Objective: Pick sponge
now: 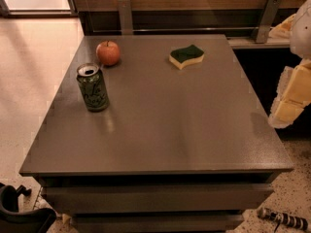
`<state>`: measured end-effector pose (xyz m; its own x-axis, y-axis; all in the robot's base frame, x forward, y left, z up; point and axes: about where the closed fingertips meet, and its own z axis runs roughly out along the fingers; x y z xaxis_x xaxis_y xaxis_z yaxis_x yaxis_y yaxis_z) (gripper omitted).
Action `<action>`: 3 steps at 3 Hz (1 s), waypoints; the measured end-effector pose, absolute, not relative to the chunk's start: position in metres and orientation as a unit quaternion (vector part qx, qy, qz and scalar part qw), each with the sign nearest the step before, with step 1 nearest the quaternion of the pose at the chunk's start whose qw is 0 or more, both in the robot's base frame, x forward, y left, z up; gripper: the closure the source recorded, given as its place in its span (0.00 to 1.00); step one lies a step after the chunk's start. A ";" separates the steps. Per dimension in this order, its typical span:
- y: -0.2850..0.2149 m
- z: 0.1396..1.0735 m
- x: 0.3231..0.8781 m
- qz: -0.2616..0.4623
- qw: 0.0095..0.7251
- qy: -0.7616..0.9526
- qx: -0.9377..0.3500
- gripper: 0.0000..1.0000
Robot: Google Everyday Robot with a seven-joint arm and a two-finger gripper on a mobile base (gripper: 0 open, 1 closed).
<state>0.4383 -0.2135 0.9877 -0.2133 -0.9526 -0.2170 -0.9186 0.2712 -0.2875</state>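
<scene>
The sponge (186, 56) lies flat on the grey table (160, 125) near its far edge, right of the middle. It has a dark green top over pale yellow foam and wavy sides. My gripper (291, 101) hangs at the right edge of the view, beyond the table's right side, with its pale yellow fingers (287, 110) pointing down. It is well apart from the sponge, to its right and nearer the camera, and holds nothing.
A red apple (108, 53) sits at the table's far left. A green opened drink can (92, 87) stands in front of it. A dark wall rail runs behind the table. Floor lies to the left; a chair part shows at bottom left.
</scene>
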 end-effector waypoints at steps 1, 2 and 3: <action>-0.213 0.988 0.438 -0.048 0.177 0.777 -0.602 0.00; -0.214 0.988 0.449 -0.037 0.191 0.774 -0.602 0.00; -0.206 0.972 0.503 0.034 0.242 0.765 -0.596 0.00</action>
